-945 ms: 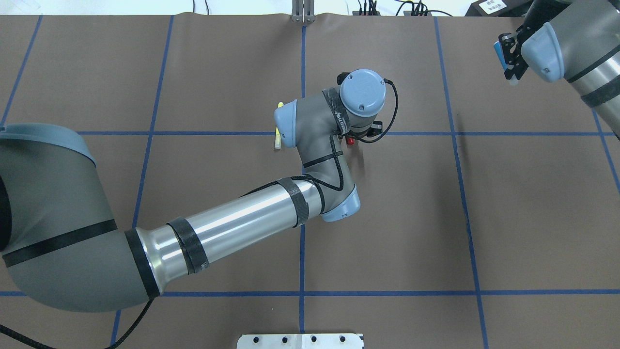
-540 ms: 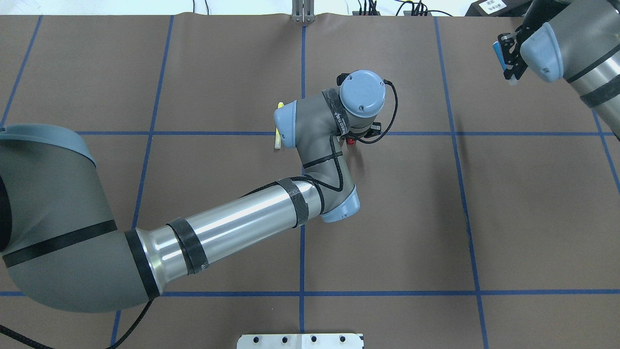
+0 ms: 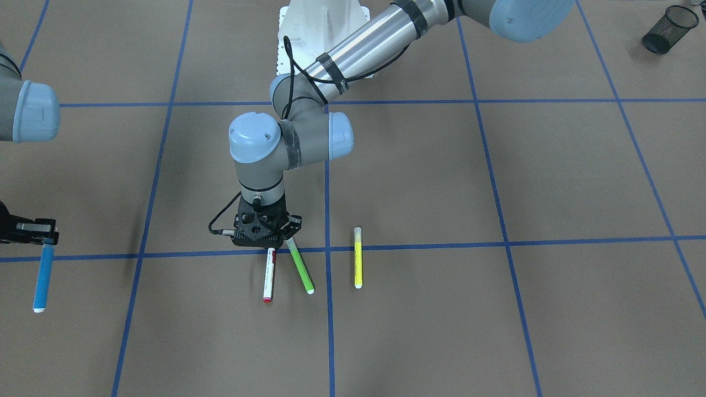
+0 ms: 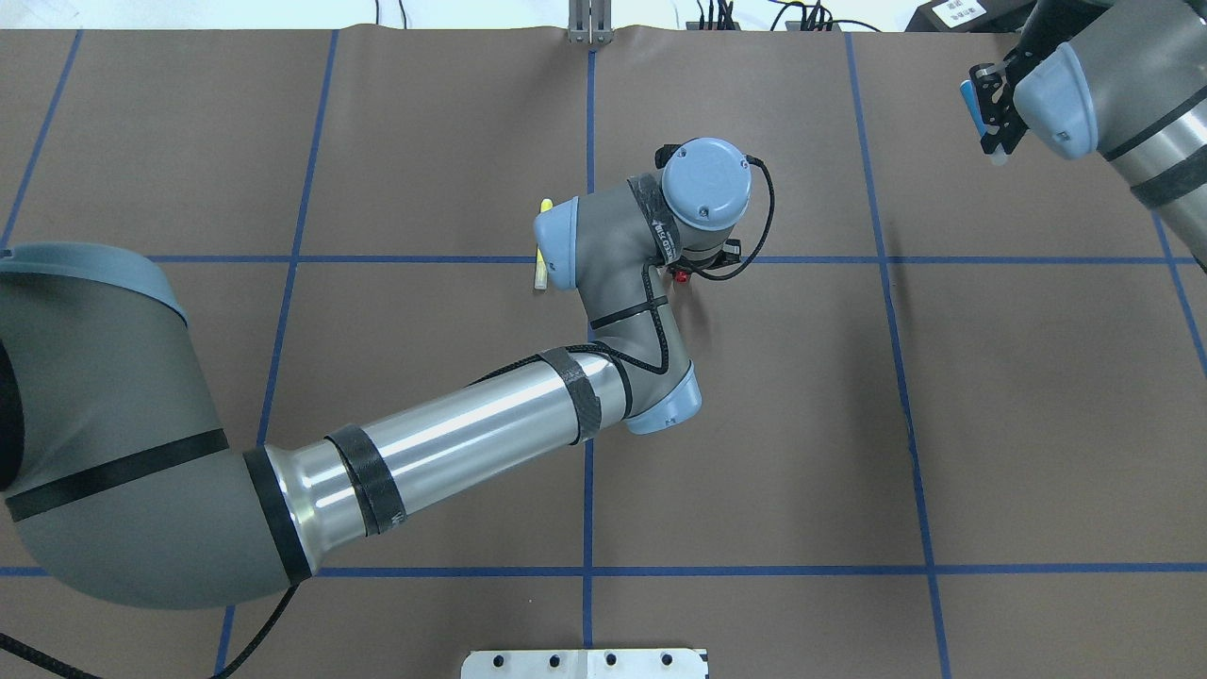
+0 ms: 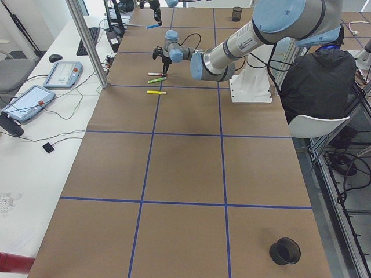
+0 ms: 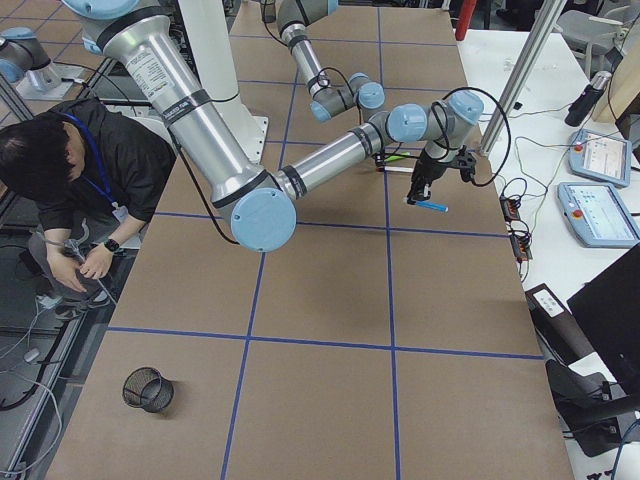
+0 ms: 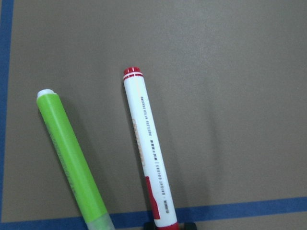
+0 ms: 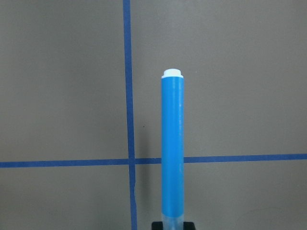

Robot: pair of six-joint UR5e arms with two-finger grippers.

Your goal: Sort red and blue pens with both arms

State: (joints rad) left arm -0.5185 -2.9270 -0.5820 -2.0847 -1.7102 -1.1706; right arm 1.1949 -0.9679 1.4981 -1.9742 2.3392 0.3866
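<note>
The red pen (image 3: 268, 274), white-barrelled with a red end, lies on the brown table by a blue tape line. My left gripper (image 3: 269, 243) stands upright over its capped end, and the left wrist view shows the jaws closing in on both sides of the red pen (image 7: 146, 148). From above only the pen's red tip (image 4: 678, 274) shows under the wrist. My right gripper (image 3: 47, 240) is shut on the clear cap of the blue pen (image 3: 42, 278), which hangs above the table at the robot's far right. The right wrist view looks along the blue pen (image 8: 172, 143).
A green highlighter (image 3: 301, 266) lies just beside the red pen, its top next to my left gripper. A yellow highlighter (image 3: 358, 259) lies a little further off. A black mesh cup (image 3: 668, 27) sits at the table's near left corner. A person (image 6: 60, 170) crouches behind the robot.
My right gripper with the blue pen has not moved. The left wrist has shifted only a touch over the red pen.
</note>
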